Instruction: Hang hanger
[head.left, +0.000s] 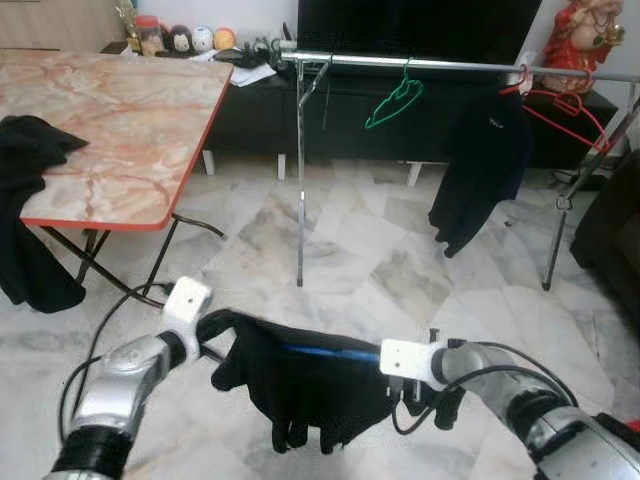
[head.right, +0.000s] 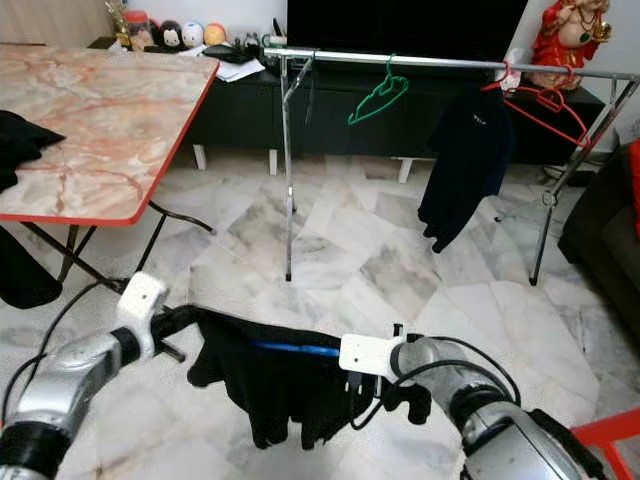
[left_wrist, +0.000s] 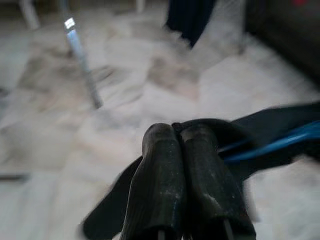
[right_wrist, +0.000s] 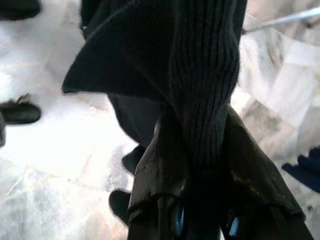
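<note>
Well short of the silver metal clothes rail (head.left: 450, 66), the left claw (head.left: 212, 328) and right claw (head.left: 418, 395), each clamped on a shoulder, hold the blue plastic hanger (head.left: 330, 352) draped in soft, limp black knit garment (head.left: 300, 385), probably light.

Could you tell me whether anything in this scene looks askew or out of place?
Yes: the green hanger hangs tilted on the rail. A black garment is slumped over the table's edge. The left gripper and right gripper hold a dark garment on a blue hanger, bunched and sagging between them.
</note>
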